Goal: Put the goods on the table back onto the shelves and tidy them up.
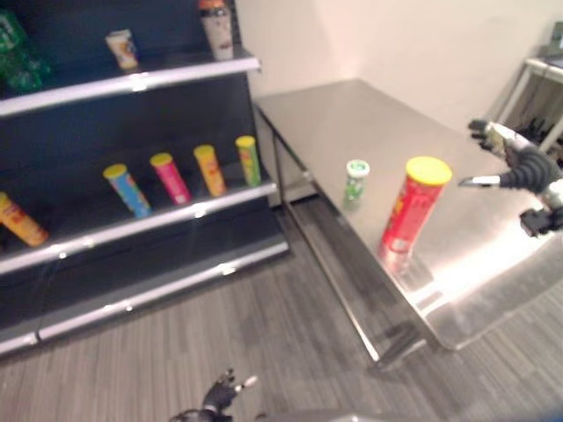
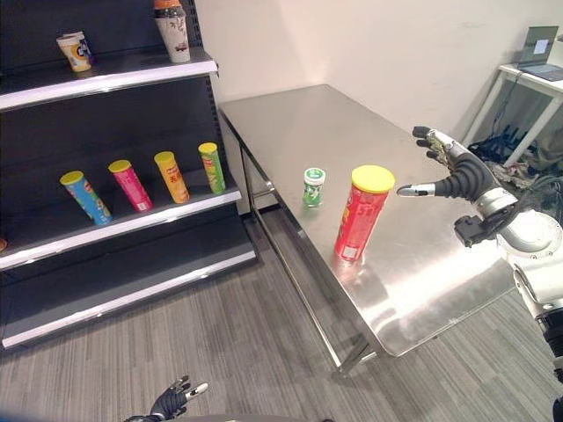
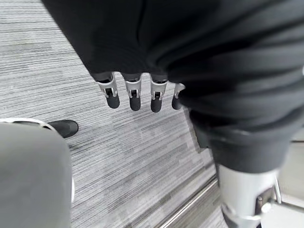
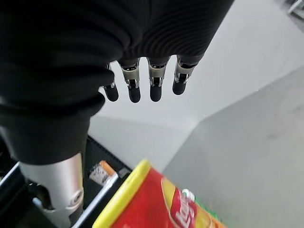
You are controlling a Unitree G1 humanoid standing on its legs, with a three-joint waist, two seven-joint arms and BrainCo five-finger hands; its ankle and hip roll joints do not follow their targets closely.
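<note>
A tall red can with a yellow lid (image 2: 361,215) stands upright near the front edge of the steel table (image 2: 352,123). A small green can (image 2: 313,186) stands a little to its left, close to the table's edge. My right hand (image 2: 466,176) hovers open to the right of the red can, thumb pointing at its lid, not touching it. In the right wrist view the fingers (image 4: 142,85) reach forward beside the red can (image 4: 156,199). My left hand (image 2: 169,403) hangs low over the floor, its fingers (image 3: 134,92) relaxed and holding nothing.
The dark shelves (image 2: 123,220) stand left of the table. Several coloured tubes (image 2: 132,183) stand upright on the middle shelf and two cups (image 2: 171,31) stand on the upper one. A white desk with a laptop (image 2: 537,48) is at the far right.
</note>
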